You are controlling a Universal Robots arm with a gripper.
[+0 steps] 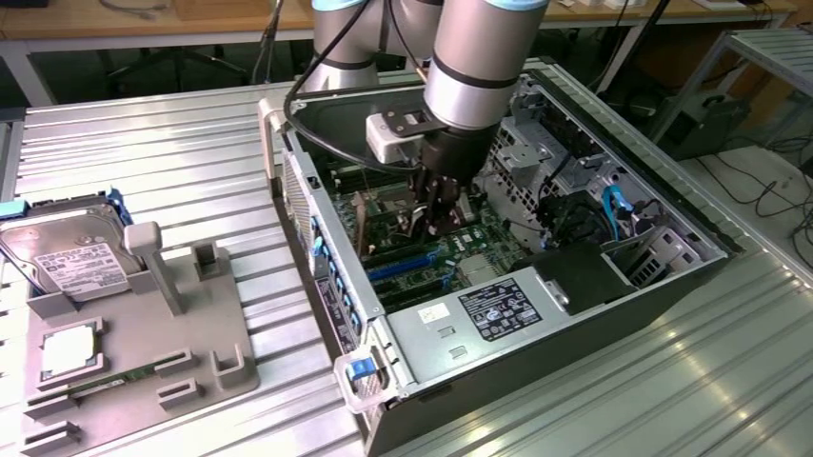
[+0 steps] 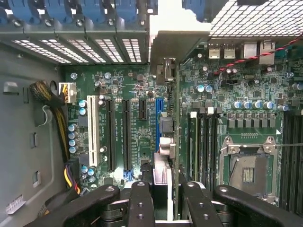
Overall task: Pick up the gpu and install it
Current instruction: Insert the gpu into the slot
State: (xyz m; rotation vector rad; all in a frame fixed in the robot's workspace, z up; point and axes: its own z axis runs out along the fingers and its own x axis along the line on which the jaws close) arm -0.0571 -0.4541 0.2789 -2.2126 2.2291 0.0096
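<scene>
My gripper (image 1: pixel 435 211) reaches down into the open computer case (image 1: pixel 333 286), over the green motherboard (image 1: pixel 439 257). In the wrist view the gripper (image 2: pixel 169 198) is shut on the gpu (image 2: pixel 166 142), a thin card seen edge-on between the black fingers (image 2: pixel 141 201). The card runs away from the fingers to its pale beige bracket (image 2: pixel 179 35), which stands against the case's rear slot openings. It hangs right above the blue expansion slot (image 2: pixel 158 120), parallel to it. Whether its edge touches the slot I cannot tell.
Black and white expansion slots (image 2: pixel 110 132) lie beside the blue one, with memory slots (image 2: pixel 201 142) and the open CPU socket (image 2: pixel 248 170) on the other side. A cable bundle (image 2: pixel 52 104) hangs near the case wall. At the exterior view's left a grey fixture (image 1: pixel 190 333) carries a hard drive (image 1: pixel 76 257).
</scene>
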